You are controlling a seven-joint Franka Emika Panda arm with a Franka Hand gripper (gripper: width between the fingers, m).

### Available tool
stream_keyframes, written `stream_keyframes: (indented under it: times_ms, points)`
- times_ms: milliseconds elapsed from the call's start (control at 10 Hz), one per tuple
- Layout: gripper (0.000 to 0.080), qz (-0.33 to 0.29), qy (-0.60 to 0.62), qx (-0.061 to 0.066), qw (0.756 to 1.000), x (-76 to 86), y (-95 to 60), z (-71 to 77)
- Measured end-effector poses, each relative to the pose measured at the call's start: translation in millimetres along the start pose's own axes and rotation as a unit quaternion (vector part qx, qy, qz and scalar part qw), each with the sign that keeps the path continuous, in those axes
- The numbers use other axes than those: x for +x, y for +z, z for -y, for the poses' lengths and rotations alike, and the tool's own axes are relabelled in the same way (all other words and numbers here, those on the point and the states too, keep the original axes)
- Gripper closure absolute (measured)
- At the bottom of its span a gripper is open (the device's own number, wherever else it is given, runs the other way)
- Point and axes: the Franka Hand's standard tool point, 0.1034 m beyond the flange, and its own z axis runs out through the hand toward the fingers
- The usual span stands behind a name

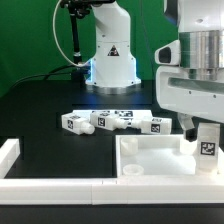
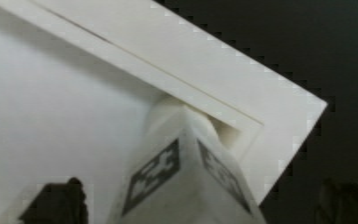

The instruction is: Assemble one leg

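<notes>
A white leg (image 2: pixel 181 165) with black-and-white tags stands upright in the corner of the white square panel (image 2: pixel 69 110). My gripper (image 2: pixel 202 208) straddles it, open. Its dark fingers (image 2: pixel 59 203) stand clear of the leg on both sides, with a gap showing on each side. In the exterior view the same leg (image 1: pixel 207 143) sits at the panel's (image 1: pixel 150 160) corner on the exterior view's right, under my gripper (image 1: pixel 203 128). Several more tagged legs (image 1: pixel 118 121) lie loose in a row on the black table behind the panel.
A long white L-shaped rail (image 1: pixel 60 186) runs along the table's front and up the exterior view's left side. The arm's white base (image 1: pixel 110 55) stands at the back. The panel's raised rim (image 2: pixel 229 70) borders the leg on two sides.
</notes>
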Motion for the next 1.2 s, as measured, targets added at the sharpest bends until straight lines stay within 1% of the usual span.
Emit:
stream_keyframes:
  times_ms: [100,200,500,600,700,900,1000,1100,1200]
  points:
    - [0.0151,-0.002,-0.040,-0.001,0.999,0.5,-0.1,0.0]
    - [0.0151,-0.010,-0.122,-0.003,0.992,2.2,-0.6,0.8]
    - [0.0164,-0.010,-0.109,-0.003,0.994,2.4,-0.5,0.7]
    - [0.0339,-0.010,-0.095,-0.002,0.995,2.2,-0.5,0.8]
    - [0.0518,-0.010,-0.059,-0.002,0.998,2.1,-0.3,0.7]
    - [0.0515,-0.011,0.060,-0.003,0.998,5.4,0.3,-0.8]
    - [0.0515,-0.009,0.119,-0.006,0.993,6.8,0.6,-1.3]
    - [0.0515,-0.003,0.206,-0.007,0.978,8.3,0.9,-2.3]
    - [0.0515,0.004,0.315,-0.004,0.949,6.1,1.3,-1.3]
